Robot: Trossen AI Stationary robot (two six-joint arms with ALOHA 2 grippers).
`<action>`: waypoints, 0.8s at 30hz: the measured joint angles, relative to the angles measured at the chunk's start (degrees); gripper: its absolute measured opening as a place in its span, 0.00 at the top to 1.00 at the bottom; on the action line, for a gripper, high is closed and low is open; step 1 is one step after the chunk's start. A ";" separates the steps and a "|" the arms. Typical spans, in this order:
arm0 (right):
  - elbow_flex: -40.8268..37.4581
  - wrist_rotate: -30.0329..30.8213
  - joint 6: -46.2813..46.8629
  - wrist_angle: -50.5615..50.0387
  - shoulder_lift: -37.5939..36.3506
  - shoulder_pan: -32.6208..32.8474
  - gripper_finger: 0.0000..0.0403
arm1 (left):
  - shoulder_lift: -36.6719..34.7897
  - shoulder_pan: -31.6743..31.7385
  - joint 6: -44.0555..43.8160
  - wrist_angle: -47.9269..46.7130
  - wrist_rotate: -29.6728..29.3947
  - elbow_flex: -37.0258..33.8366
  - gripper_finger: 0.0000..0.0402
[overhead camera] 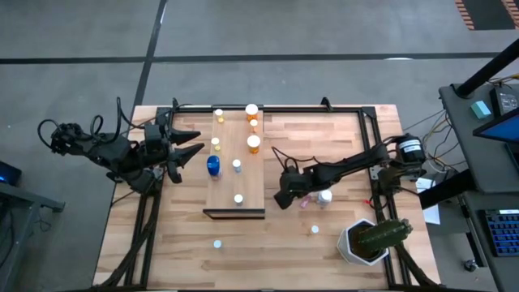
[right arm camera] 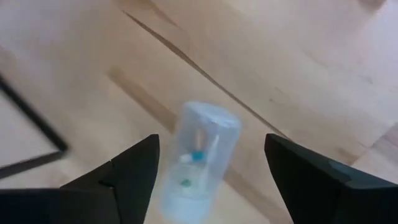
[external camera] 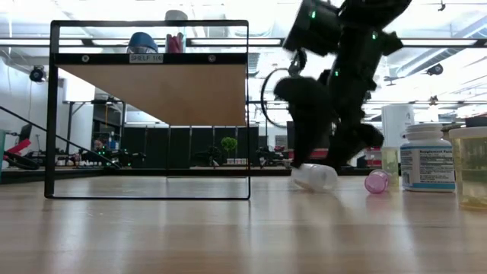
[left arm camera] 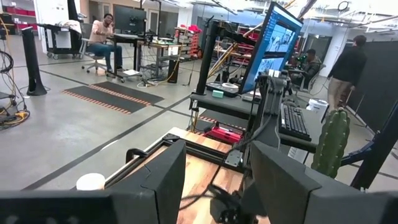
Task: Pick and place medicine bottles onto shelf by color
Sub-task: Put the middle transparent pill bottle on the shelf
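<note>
Planked surface point(overhead camera: 284, 235) beside shelf point(overhead camera: 237, 174): right pincer point(right arm camera: 208, 168) spread wide around toppled clear bottle point(right arm camera: 200, 158), pick-up step, next needing closure and lift; left pincer point(overhead camera: 195, 144) parked, part-open, empty.

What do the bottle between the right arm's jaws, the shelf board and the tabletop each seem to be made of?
Clear bottle: probably glossy see-through plastic; its contents show through the wall.
Shelf: looks like smooth, pale wood or laminate, with no plank lines and a dark front edge.
Tabletop: wood, judging by its visible planks and grain.
</note>
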 joint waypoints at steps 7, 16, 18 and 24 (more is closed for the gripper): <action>0.30 0.09 0.34 -1.86 2.96 0.45 0.39 | -0.02 -0.02 0.00 0.02 0.02 0.02 0.59; 0.02 -0.12 -0.41 -3.62 1.74 0.43 0.68 | -0.03 -0.02 0.02 0.02 0.04 0.11 0.59; -0.05 -0.68 -0.95 -4.91 0.50 0.21 0.69 | -0.01 -0.02 0.26 0.06 0.02 0.22 0.59; 4.35 -0.45 -4.52 -13.16 -6.85 -2.26 0.65 | -0.03 0.00 0.52 0.28 0.02 0.26 0.59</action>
